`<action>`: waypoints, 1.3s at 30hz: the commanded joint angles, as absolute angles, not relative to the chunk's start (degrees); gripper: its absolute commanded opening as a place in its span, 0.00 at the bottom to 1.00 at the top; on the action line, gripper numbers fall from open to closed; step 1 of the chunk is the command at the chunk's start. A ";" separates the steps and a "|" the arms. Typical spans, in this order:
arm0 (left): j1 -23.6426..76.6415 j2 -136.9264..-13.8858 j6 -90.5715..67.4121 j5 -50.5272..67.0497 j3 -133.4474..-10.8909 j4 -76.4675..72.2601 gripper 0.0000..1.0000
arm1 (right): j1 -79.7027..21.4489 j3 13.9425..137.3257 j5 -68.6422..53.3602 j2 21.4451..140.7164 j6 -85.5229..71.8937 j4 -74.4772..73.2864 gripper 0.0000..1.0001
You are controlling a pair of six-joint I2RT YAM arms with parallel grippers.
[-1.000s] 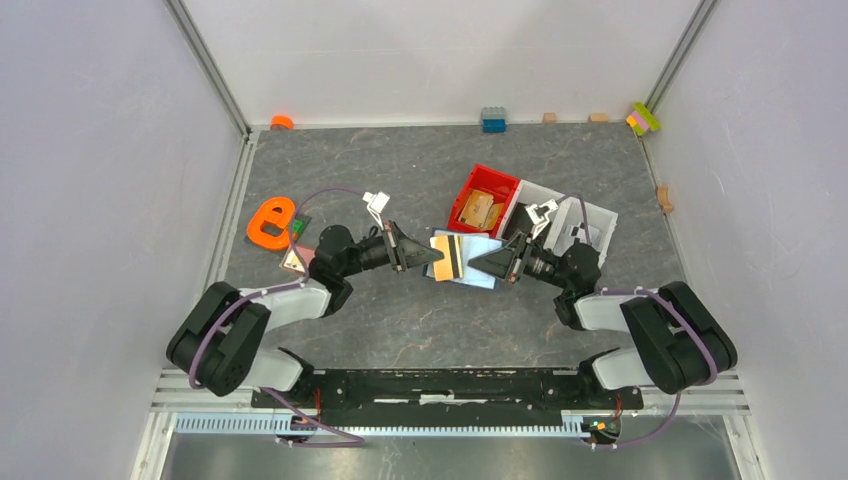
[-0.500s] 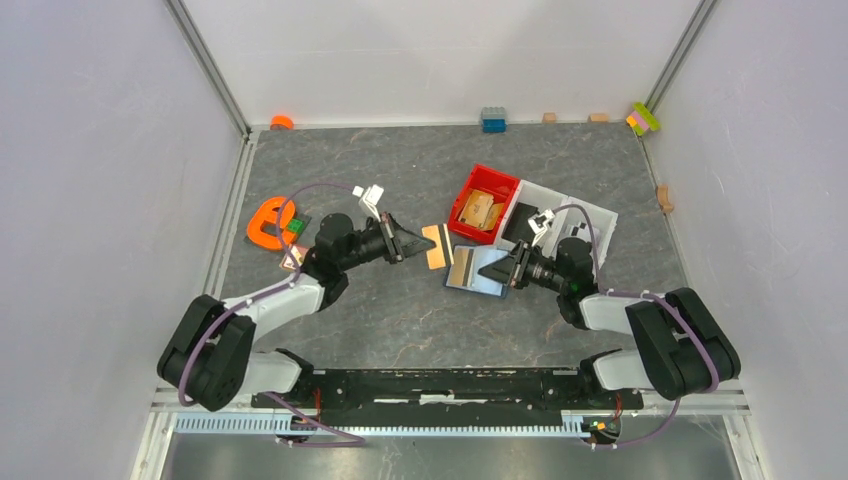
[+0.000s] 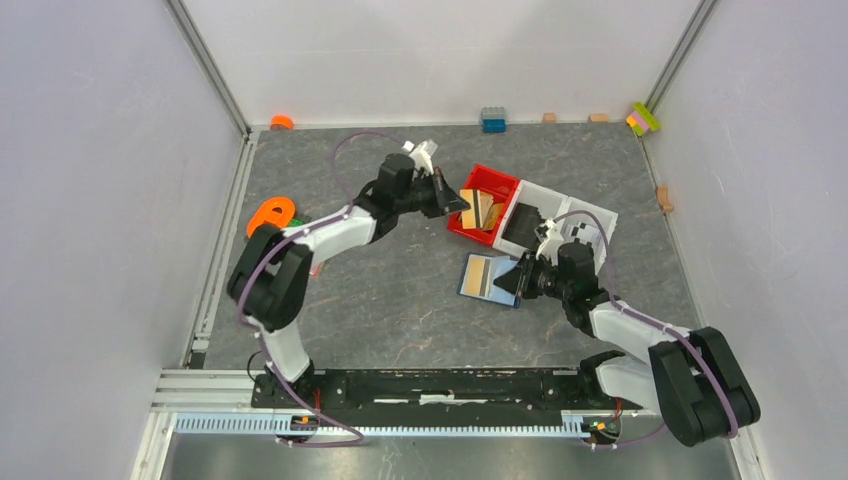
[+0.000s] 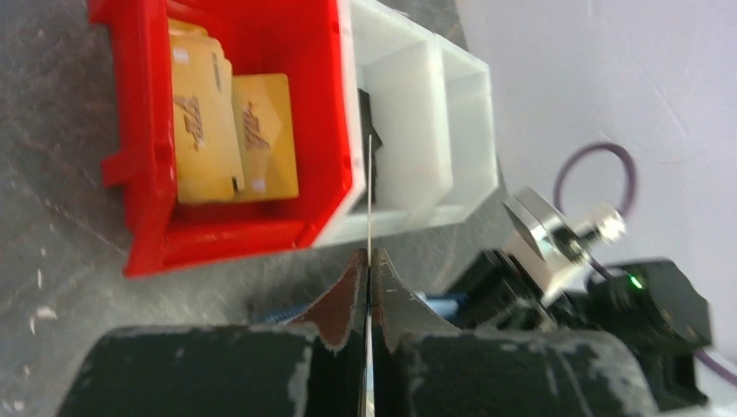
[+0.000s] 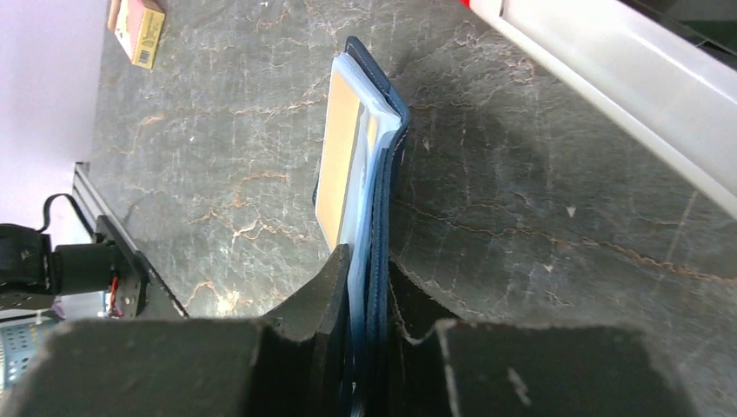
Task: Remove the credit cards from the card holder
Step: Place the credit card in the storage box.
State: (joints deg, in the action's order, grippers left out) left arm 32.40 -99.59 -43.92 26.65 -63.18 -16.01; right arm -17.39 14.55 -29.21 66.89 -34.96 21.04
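The card holder (image 3: 488,277) is a navy wallet held open and tilted low over the table, and my right gripper (image 3: 519,278) is shut on its right edge. In the right wrist view the fingers clamp the blue leaves of the card holder (image 5: 380,174), with a tan credit card (image 5: 336,165) still in its pocket. My left gripper (image 3: 455,202) reaches over the red tray (image 3: 492,177) and is shut on another credit card (image 4: 369,187), which shows only edge-on as a thin line above the left gripper (image 4: 368,257).
Inside the red tray (image 4: 217,239) lie tan-gold flat pieces (image 4: 233,139). A white tray (image 3: 592,215) adjoins it on the right, with a dark item (image 3: 525,224) inside. An orange shape (image 3: 268,213) sits at left. Small bricks (image 3: 492,119) line the back edge.
The left arm has drawn a card out of the holder and carried it up and right to the red tray. The right gripper has shifted the holder slightly right and nearer.
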 commanded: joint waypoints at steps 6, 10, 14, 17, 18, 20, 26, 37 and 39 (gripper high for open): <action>34.23 -118.08 -30.07 17.13 -95.47 13.35 0.02 | -17.33 13.93 -25.61 62.00 -32.29 18.44 0.00; 34.22 -124.97 -25.89 14.89 -108.06 22.19 0.02 | -17.29 13.98 -28.03 62.37 -32.98 19.51 0.00; 34.39 -133.00 -23.39 14.38 -121.20 30.98 0.02 | -17.23 13.91 -28.47 63.07 -32.89 20.29 0.00; 34.41 -137.41 -22.25 15.49 -127.17 33.54 0.02 | -17.22 13.94 -30.31 64.37 -33.29 21.58 0.00; 34.45 -138.39 -22.15 16.59 -128.12 33.63 0.02 | -17.23 13.97 -30.78 64.70 -33.34 21.87 0.00; 34.46 -139.44 -21.92 17.48 -129.63 33.69 0.02 | -17.23 14.07 -31.07 65.28 -33.27 22.07 0.00; 34.61 -138.52 -20.81 14.97 -129.35 34.61 0.31 | -17.25 14.21 -30.47 65.62 -32.94 22.08 0.00; 36.79 -124.11 -19.94 7.43 -116.74 34.55 0.51 | -17.13 14.11 -32.39 65.68 -31.92 23.67 0.00; 38.03 -119.49 -18.57 6.38 -112.10 34.46 0.52 | -17.12 13.93 -33.77 65.57 -31.88 25.18 0.00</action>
State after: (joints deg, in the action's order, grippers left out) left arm 36.14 -131.17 -22.57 10.83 -117.95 34.65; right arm -17.34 14.15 -30.44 65.76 -33.04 19.88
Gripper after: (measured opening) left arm 0.508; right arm 0.186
